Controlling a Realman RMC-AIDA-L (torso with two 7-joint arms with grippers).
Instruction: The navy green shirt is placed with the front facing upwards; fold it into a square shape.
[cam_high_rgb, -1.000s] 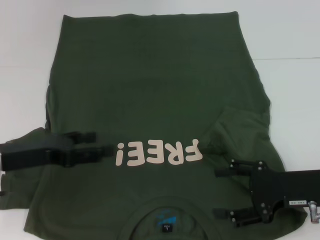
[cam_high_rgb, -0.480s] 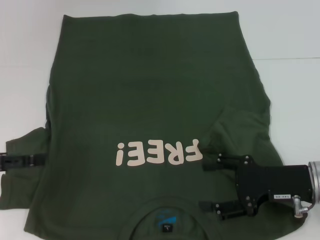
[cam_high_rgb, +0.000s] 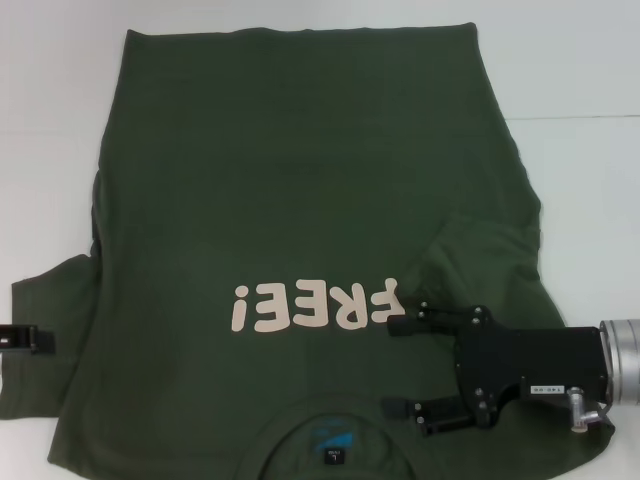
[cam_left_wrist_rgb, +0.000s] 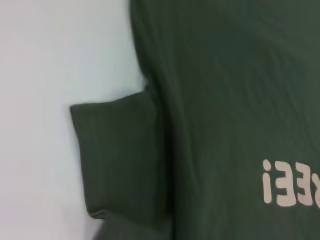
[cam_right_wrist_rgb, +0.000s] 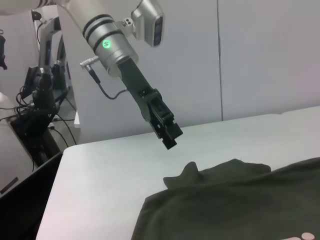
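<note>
The navy green shirt (cam_high_rgb: 300, 170) lies flat on the white table, front up, with cream "FREE!" letters (cam_high_rgb: 315, 305) and its collar (cam_high_rgb: 335, 440) at the near edge. The sleeve on the right (cam_high_rgb: 480, 255) is folded in over the body. The sleeve on the left (cam_left_wrist_rgb: 117, 160) lies spread out. My right gripper (cam_high_rgb: 398, 367) is open above the shirt's chest, just right of the letters, with nothing between its fingers. Only the tip of my left gripper (cam_high_rgb: 22, 338) shows at the left edge; in the right wrist view the left gripper (cam_right_wrist_rgb: 169, 134) hangs above the sleeve.
Bare white table (cam_high_rgb: 570, 70) surrounds the shirt on the left, right and far sides. Beyond the table's left end stand equipment and cables (cam_right_wrist_rgb: 40, 95), with a white wall behind.
My left gripper has pulled back leftwards over the left sleeve to the picture's edge. My right gripper has moved left and slightly farther over the shirt, towards the letters, staying open.
</note>
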